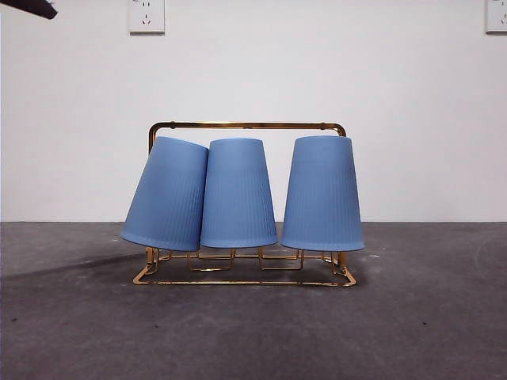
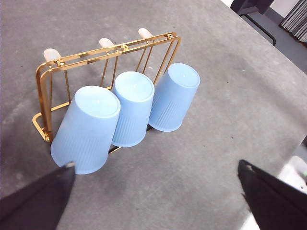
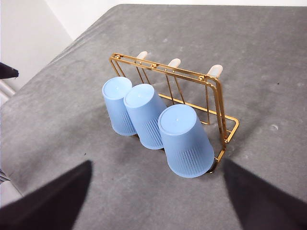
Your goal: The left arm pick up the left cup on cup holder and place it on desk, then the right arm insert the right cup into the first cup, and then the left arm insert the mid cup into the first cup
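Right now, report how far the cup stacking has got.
Nothing is done yet. All three ribbed light blue plastic cups, left, mid and right, hang upside down on the shiny gold wire cup holder; none stands on the dark grey matte desk. Neither the left gripper nor the right gripper holds anything; both are open, short of the cups. All three moves remain.
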Available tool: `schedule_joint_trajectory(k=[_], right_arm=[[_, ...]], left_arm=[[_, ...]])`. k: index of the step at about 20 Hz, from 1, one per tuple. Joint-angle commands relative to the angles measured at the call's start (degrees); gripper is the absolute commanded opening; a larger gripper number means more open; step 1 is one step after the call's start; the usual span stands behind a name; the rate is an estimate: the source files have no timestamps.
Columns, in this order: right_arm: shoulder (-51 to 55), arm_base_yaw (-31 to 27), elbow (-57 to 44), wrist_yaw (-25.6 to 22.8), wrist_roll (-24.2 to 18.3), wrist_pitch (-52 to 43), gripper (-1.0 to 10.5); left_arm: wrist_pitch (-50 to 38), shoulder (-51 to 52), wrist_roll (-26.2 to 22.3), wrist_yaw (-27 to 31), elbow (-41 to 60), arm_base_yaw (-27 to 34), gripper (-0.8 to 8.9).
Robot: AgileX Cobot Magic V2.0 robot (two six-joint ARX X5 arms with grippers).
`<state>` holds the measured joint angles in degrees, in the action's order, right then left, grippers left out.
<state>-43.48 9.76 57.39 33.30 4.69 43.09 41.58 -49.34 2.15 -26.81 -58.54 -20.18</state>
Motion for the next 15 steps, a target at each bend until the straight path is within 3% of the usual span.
schedule_joint_trajectory(k=[1,7,15], right_arm=[[-0.3,0.3,1.2,0.4,0.1,-0.7,5.0],[-7.4,4.5,1.2,-0.7,5.2,-8.3,5.0],[-26.6,14.7,1.2,-11.9,4.9,-16.1,5.0]], left_arm=[[-0.5,-0.3,0.2,-0.1,-1.1,-0.3,5.94],[1.8,0.9,1.8,-0.1,-1.1,-0.4,5.94],[6.8,2.6,1.6,-0.1,-1.1,-0.5,5.93]])
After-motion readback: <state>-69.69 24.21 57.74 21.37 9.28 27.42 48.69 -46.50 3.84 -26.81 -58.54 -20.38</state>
